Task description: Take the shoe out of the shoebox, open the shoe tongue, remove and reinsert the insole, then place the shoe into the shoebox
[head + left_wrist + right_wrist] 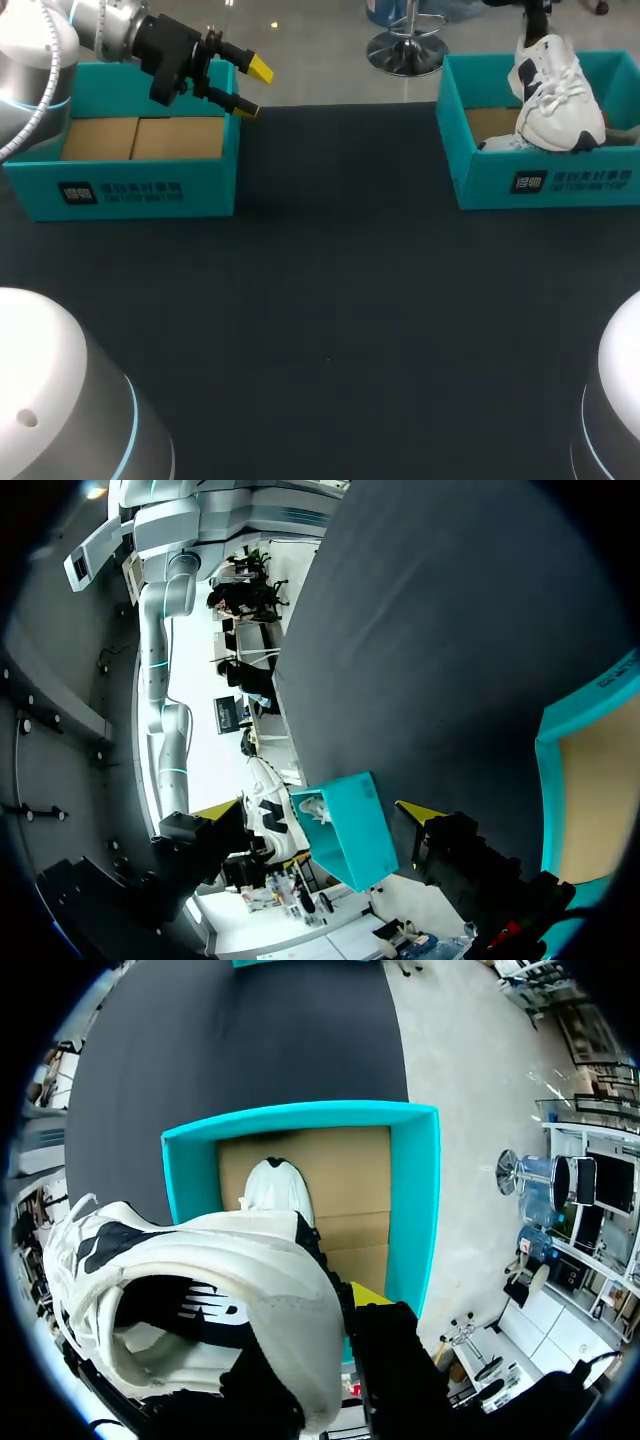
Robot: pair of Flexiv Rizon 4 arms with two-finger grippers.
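Here a laced white shoe (pixel 555 95) hangs over the rectangular cardboard shoebox (pixel 480 185).

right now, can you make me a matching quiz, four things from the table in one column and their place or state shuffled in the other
Things
1. left fingers
2. white shoe
3. left shoebox
4. second shoe

Places or states
a. lying on the floor of the right shoebox
b. apart, holding nothing
c. raised over the right shoebox
d. only bare cardboard floor showing inside

Pairs: 1-b, 2-c, 3-d, 4-a
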